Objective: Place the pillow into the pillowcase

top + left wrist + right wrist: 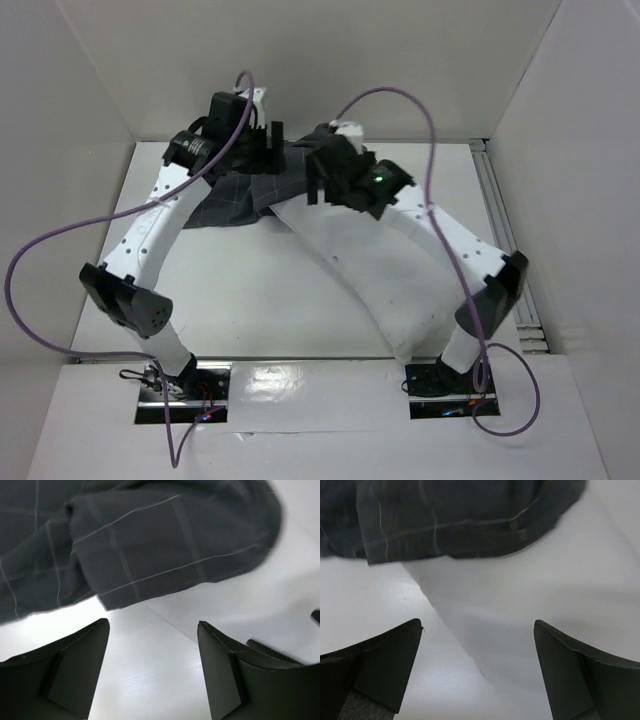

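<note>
The pillow (375, 275) is white and lies slanting from the right arm's base toward the back middle. Its far end disappears under the dark grid-lined pillowcase (235, 200), which is bunched at the back of the table. My left gripper (268, 150) hovers over the pillowcase, open and holding nothing. In the left wrist view the left gripper (152, 625) frames bare table, with the pillowcase (150, 545) above and the pillow (250, 605) to the right. My right gripper (318, 185) is open over the pillow's covered end. In the right wrist view the right gripper (477, 623) spans the pillow (530, 595) below the pillowcase (455, 515) hem.
White walls (90, 120) close in the table on the left, back and right. An aluminium rail (505, 230) runs along the right side. Purple cables (60, 240) loop from both arms over the table's edges.
</note>
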Available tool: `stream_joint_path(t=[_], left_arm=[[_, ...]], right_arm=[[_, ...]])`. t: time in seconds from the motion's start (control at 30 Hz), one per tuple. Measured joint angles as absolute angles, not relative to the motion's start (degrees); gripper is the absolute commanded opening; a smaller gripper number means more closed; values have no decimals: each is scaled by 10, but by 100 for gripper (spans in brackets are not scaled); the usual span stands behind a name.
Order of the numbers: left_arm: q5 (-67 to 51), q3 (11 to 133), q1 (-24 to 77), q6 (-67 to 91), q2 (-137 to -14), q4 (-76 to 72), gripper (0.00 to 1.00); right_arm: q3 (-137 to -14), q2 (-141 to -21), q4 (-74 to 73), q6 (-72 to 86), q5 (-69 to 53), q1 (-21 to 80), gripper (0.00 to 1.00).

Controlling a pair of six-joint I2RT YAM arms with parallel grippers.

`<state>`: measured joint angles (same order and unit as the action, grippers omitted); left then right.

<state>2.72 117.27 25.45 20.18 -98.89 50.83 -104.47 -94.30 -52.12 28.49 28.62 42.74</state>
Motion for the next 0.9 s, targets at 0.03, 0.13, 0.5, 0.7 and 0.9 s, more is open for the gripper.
stream_joint_path(t=[0.03,0.13,0.5,0.7,0.9], left_arm=[[41,1141,244,203,-972,506,83],[58,993,204,236,-927,484,85],[-24,648,171,274,-863,346,90],[-44,644,175,274,-859,243,89],[-72,677,164,272,-893,190,89]], right_arm=[[-1047,-964,-521,277,290,444,100],[-1046,-1044,-516,252,313,492,100],[-1014,-1148,-485,174,295,467,0],[-1013,-1086,-467,133,113,372,0],[-1021,-1057,-468,105,8,308,0]])
